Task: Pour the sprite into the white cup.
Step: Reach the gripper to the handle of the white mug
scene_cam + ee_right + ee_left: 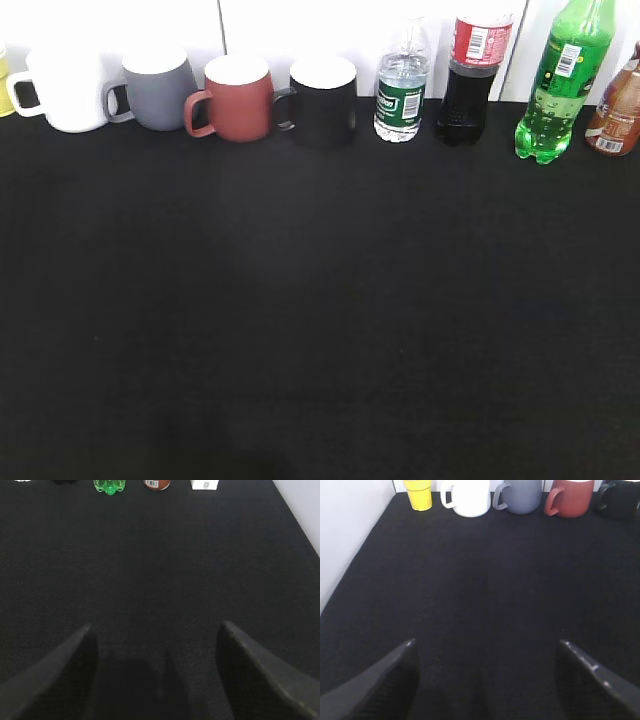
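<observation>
Along white wall [300, 25], black cloth tabletop [320, 300] under mugs, bottles.

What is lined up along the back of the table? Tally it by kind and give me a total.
Mugs: 4: white cup, grey mug, red-brown mug, black mug
Bottles: 4: clear water bottle, dark cola bottle, green sprite bottle, brown bottle
Yellow cup: 1
White box: 1
Total: 10
</observation>
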Tool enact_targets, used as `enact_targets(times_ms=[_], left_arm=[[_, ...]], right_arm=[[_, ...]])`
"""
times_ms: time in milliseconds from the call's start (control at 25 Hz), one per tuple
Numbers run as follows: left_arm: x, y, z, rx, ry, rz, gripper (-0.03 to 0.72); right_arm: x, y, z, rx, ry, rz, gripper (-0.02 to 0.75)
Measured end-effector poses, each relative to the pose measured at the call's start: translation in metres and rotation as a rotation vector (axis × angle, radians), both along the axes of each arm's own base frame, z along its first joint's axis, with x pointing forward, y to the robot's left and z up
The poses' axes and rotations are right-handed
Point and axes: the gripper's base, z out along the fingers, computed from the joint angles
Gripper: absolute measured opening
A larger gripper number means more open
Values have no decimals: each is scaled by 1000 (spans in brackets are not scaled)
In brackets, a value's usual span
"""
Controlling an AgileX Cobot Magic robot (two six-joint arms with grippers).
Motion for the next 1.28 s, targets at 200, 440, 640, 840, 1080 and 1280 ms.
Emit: enact_targets(times_ms=[200,440,640,840,1080,1280], left_arm=[[0,0,0,0,0,0,641],[3,1,31,3,-278,9,546],[91,0,43,124,-432,4,543],[212,-9,-10,50,-361,-40,540],[302,21,-87,-33,-231,164,513],[392,49,-125,5,-248,188,496]], right_arm=[[0,0,0,0,0,0,554],[0,0,0,0,0,0,554],[0,0,0,0,0,0,554],[0,0,0,0,0,0,554],[0,0,0,0,-1,0,554],[0,0,0,0,-1,0,554]])
